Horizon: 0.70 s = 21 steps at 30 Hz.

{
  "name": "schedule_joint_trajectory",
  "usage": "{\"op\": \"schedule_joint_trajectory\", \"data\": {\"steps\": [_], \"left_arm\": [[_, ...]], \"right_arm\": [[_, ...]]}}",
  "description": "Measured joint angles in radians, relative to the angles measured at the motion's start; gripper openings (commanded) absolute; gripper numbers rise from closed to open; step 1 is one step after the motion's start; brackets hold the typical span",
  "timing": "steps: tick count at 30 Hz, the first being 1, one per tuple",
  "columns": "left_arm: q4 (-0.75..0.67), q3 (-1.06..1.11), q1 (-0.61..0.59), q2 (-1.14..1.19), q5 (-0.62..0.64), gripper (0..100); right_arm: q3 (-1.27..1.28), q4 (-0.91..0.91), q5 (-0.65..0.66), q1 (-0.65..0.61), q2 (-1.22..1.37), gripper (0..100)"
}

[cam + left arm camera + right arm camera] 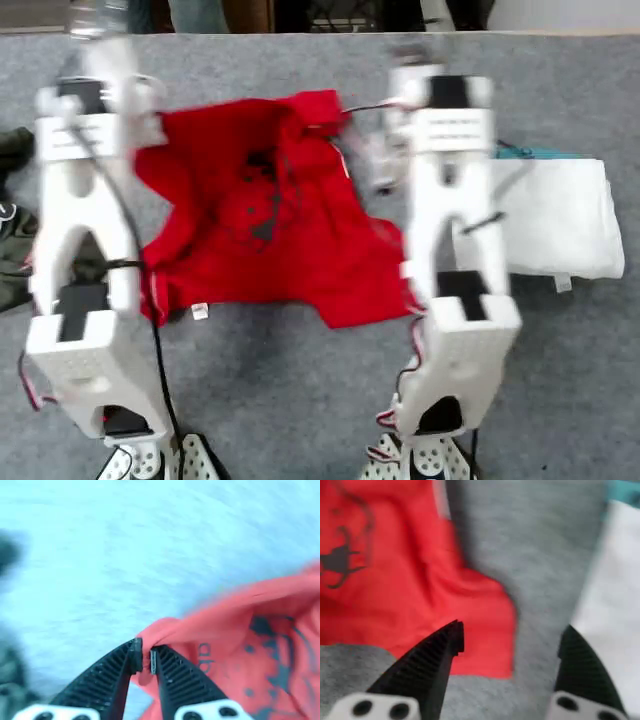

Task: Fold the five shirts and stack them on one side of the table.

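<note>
**Clearances and obstructions, table top**

Open: bare grey table [300, 390] on the near side, between the two arm bases, and a bare strip along the far edge.
Narrow: grey lane [545, 555] between red shirt [265, 225] and white folded shirt [560, 220]; the right arm [455, 230] stands over it.
Obstructions: red shirt, spread across the centre. Dark garments [12, 230] at the left edge, beside the left arm [80, 230]. White folded shirt lying on a teal garment [535, 152] on the right side.

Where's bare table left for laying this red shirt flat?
Bare: the near strip of table between the red shirt and the arm bases, and the far strip beyond it. Crowded: white folded shirt at right, dark clothes at left.
</note>
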Motion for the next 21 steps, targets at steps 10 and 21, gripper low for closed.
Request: {"op": "schedule_joint_trajectory", "data": {"steps": [10,21], "left_arm": [[-0.086,0.043,-0.267,0.075,-0.009,3],[-0.094,0.115,-0.295,0.078,-0.126,3]], "right_arm": [[0.092,-0.264,-0.101,-0.195,0.296,7.3],[0.011,0.02,0.077,-0.012,0.385,1.3]]}}
